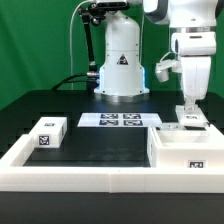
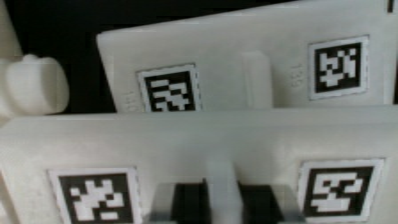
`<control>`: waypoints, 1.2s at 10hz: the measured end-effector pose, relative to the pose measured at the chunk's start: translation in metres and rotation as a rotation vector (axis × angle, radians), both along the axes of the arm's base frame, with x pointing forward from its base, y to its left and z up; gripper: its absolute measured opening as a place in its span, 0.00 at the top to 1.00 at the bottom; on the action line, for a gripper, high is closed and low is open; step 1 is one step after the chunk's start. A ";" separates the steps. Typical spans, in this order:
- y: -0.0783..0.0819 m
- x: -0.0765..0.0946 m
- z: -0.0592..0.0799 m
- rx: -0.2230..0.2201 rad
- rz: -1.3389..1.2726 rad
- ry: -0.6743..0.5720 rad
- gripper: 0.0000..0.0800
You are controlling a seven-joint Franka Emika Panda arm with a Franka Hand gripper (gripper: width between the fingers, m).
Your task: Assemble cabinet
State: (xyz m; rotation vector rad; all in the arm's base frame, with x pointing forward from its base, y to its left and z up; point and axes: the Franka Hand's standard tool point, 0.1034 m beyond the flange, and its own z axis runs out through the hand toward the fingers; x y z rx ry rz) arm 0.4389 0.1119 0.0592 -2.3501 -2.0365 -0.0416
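My gripper [image 1: 188,108] reaches straight down at the exterior view's right, onto a white tagged cabinet panel [image 1: 192,121] just behind the open white cabinet body [image 1: 186,150]. In the wrist view the two dark fingers [image 2: 187,203] stand close together with a narrow strip of the near white panel [image 2: 214,150] filling the gap between them, so my gripper [image 2: 217,200] looks shut on that panel. The panel carries one black-and-white tag on each side of the fingers. A second white tagged panel [image 2: 222,70] lies beyond it.
A small white tagged block [image 1: 48,132] sits at the exterior view's left on the black table. The marker board [image 1: 120,120] lies at the back centre before the robot base [image 1: 120,60]. A white rim [image 1: 100,180] borders the workspace. A rounded white piece [image 2: 27,85] lies beside the far panel.
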 end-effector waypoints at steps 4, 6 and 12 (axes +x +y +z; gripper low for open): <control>-0.001 0.001 -0.002 0.002 -0.005 0.002 0.91; 0.000 0.004 0.000 0.003 -0.004 -0.002 0.91; 0.001 0.014 0.000 0.004 -0.009 -0.002 0.91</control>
